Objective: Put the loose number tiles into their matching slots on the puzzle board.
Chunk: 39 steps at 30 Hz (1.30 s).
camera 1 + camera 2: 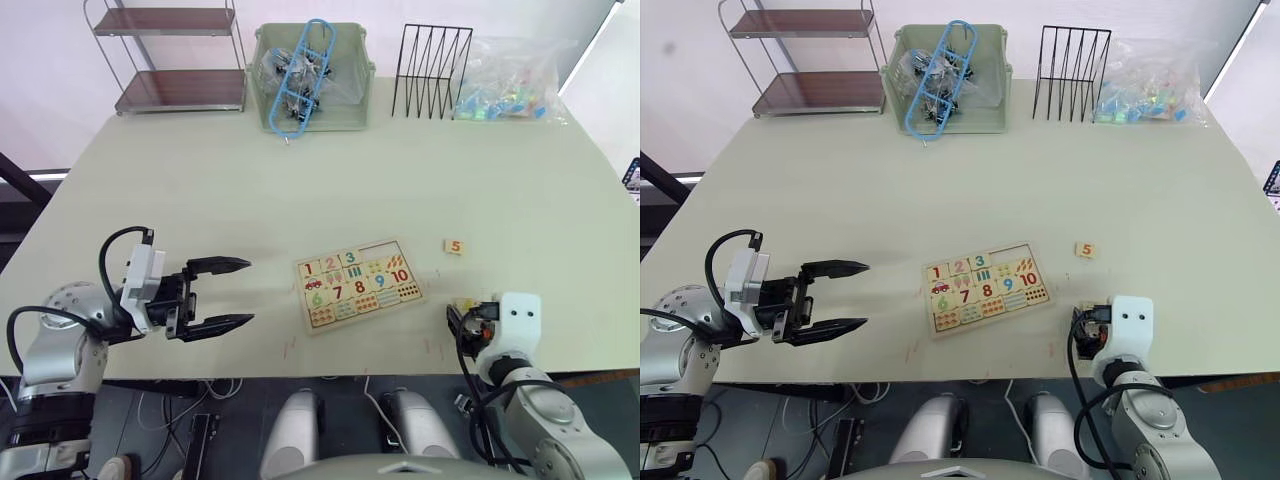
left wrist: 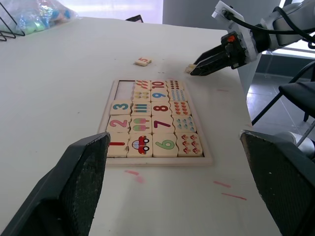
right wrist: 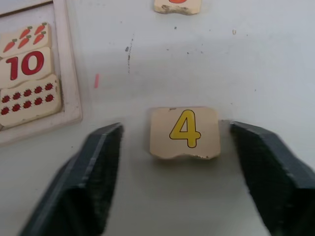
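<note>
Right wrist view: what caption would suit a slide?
Open right gripper straddles the small wooden yellow 4 tile lying beside the light-wood puzzle board.

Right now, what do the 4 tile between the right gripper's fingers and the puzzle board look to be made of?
The 4 tile looks like pale, smooth-sanded wood with a printed yellow digit; its lower edge shows slight chipping. The puzzle board appears to be the same light wood, matte, with a raised frame and printed colours. Whether it is solid wood or plywood is unclear. The right gripper is open around the tile.
</note>
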Tool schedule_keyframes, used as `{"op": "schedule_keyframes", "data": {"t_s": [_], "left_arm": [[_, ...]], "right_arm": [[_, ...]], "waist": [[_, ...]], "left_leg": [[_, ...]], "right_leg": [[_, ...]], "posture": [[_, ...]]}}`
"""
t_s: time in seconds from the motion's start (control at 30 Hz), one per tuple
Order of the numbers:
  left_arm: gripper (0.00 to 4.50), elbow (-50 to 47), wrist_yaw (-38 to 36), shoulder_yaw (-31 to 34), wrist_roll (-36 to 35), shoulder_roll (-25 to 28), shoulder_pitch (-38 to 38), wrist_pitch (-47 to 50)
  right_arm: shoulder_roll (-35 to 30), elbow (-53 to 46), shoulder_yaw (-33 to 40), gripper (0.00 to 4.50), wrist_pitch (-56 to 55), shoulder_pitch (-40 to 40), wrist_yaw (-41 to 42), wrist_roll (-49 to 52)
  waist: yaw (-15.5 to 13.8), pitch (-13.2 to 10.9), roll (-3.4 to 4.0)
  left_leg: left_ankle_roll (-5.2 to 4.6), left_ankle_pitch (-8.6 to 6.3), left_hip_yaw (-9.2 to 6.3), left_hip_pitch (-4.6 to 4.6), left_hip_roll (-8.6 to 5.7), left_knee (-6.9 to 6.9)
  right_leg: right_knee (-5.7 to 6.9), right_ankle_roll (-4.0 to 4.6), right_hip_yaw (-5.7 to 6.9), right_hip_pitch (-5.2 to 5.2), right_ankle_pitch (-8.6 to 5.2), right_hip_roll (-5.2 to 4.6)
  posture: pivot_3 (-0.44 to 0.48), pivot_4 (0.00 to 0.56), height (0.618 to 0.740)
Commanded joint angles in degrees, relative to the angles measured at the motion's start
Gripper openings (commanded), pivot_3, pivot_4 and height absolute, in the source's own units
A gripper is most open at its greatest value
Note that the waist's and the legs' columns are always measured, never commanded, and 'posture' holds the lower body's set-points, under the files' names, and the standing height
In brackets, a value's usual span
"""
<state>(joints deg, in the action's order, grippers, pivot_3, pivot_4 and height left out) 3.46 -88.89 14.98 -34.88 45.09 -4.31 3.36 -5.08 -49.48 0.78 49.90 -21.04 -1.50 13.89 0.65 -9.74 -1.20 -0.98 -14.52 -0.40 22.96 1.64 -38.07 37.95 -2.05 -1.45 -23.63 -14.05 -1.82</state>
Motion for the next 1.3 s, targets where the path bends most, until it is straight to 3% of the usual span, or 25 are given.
{"op": "schedule_keyframes", "data": {"t_s": [0.03, 0.27, 0.43, 0.67, 1.0, 1.3], "left_arm": [[4.50, -1.0, -0.6, 0.1, 0.0, 0.6, 0.4, -0.6], [4.50, -1.1, -0.5, 0.3, 0.2, 0.7, 1.3, -0.8], [4.50, -0.1, -1.5, 0.8, 0.2, 1.0, 2.0, -1.4], [4.50, 3.6, -2.5, 1.6, 1.6, 2.0, 1.5, -3.7], [4.50, 6.2, -3.0, 0.8, 1.7, 2.8, -0.7, -4.8], [4.50, 5.0, -3.4, 0.8, 0.8, 3.8, -1.7, -2.9]], "right_arm": [[-2.0, -2.8, 1.8, 4.45, -4.0, -1.4, 3.6, 1.4], [-8.9, -0.8, 8.6, 4.45, -13.3, -3.7, 17.0, 7.0], [-18.7, 9.5, 15.6, 4.45, -23.3, -2.3, 33.9, 13.0], [-30.3, 24.9, 18.9, 4.45, -31.3, 5.3, 51.3, 15.7], [-43.5, 49.5, 10.8, 4.45, -45.0, 22.0, 78.0, 12.0], [-44.6, 62.2, 2.6, 4.45, -55.5, 30.4, 85.2, 4.3]], "waist": [[0.1, 0.0, 0.00], [0.1, 0.0, 0.00], [0.1, 0.0, -0.02], [0.1, 0.0, 0.00], [0.1, -0.1, -0.03], [0.1, -0.1, -0.01]], "left_leg": [[0.00, 0.00, 0.02, 0.00, 0.00, 0.00], [0.00, 0.00, 0.04, 0.01, -0.01, 0.00], [0.00, 0.00, 0.16, -0.13, -0.01, -0.16], [0.00, 0.00, 0.22, -0.14, 0.00, -0.17], [0.00, 0.00, 0.35, -0.12, -0.14, -0.19], [0.00, 0.00, 0.35, -0.11, -0.15, -0.21]], "right_leg": [[-0.01, 0.00, -0.01, 0.00, 0.00, -0.01], [-0.03, -0.04, -0.01, 0.01, 0.02, -0.02], [0.00, -0.20, -0.09, 0.15, -0.08, -0.02], [0.01, -0.18, -0.09, 0.16, -0.07, 0.03], [0.01, -0.09, -0.04, 0.18, 0.14, 0.04], [0.04, -0.17, -0.03, 0.17, 0.20, 0.02]], "posture": [[0.000, 0.150, 0.739], [0.000, 0.150, 0.739], [0.000, 0.150, 0.739], [0.000, 0.150, 0.739], [0.000, 0.150, 0.739], [0.000, 0.150, 0.739]]}}
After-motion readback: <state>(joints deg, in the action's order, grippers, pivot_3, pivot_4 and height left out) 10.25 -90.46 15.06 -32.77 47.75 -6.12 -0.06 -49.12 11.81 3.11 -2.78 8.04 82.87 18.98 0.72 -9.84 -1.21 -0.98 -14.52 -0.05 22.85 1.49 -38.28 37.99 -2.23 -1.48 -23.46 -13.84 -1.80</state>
